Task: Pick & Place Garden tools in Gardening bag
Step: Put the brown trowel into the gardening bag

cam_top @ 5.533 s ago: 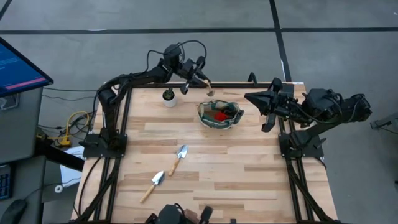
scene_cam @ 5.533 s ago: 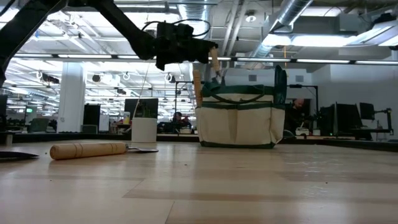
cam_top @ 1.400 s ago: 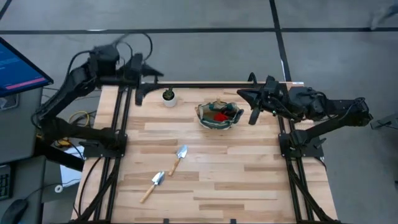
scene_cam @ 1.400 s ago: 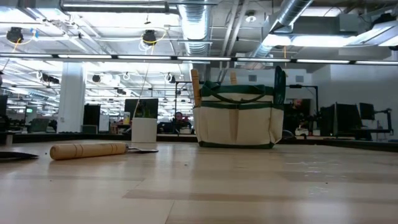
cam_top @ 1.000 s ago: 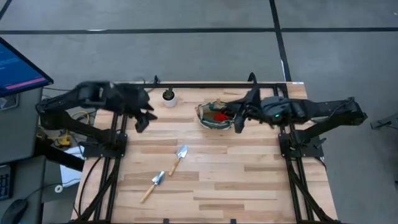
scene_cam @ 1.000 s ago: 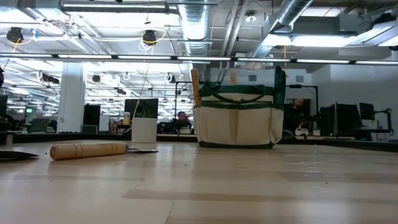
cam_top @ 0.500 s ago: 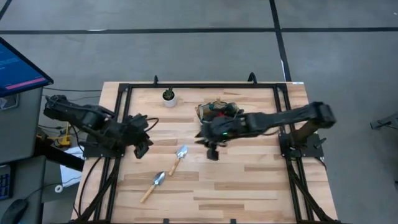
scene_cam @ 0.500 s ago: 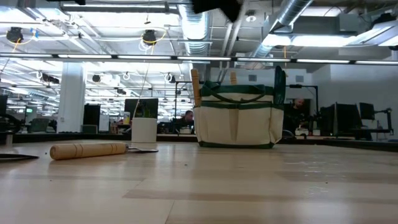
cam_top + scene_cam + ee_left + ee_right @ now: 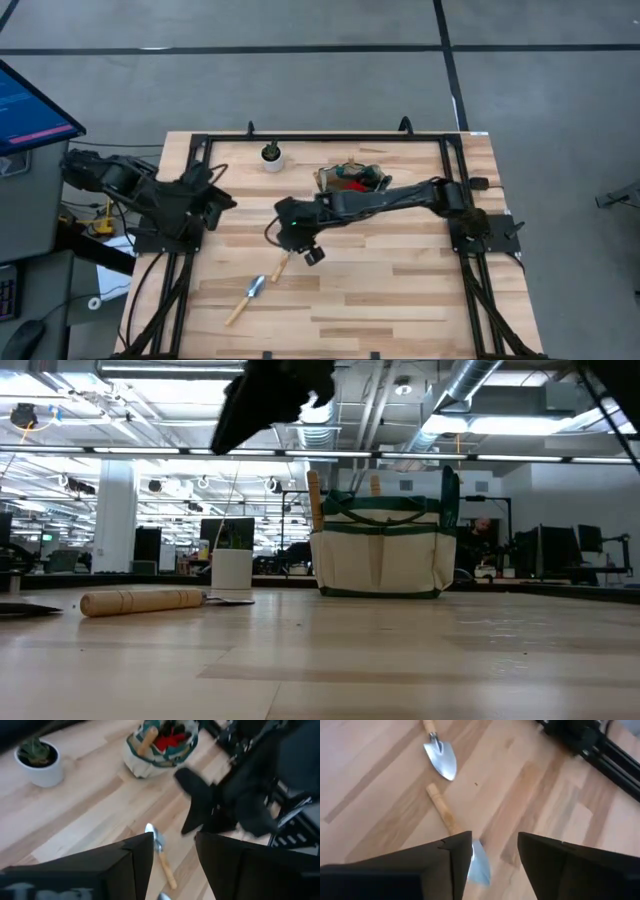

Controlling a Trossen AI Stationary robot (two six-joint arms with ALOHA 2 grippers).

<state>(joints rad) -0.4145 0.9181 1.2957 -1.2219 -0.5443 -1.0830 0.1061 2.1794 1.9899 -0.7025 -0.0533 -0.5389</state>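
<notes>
We have the right gripper point(image 9: 296, 243) stretched out over the middle of the tabletop point(image 9: 400, 290), hanging above the nearer trowel point(image 9: 283, 262), and its fingers point(image 9: 440, 862) are partly open. The right wrist view shows why: that trowel's blade sits right in the gap between them, its wooden handle running away from the camera, so we judge we are lining up for a straight drop onto it. The second trowel point(image 9: 245, 298) lies further toward the front-left corner of the tabletop, apart from the first, waiting its turn.

The gardening bag point(image 9: 351, 181) stands near the back edge, right of the white pot point(image 9: 271, 157), and a wooden handle already pokes out of it in the left wrist view, so part of the job looks done.

Our left gripper point(image 9: 210, 195) is held over the left side of the tabletop, fingers point(image 9: 125, 865) parted with nothing between them, keeping clear of the working arm's path.
</notes>
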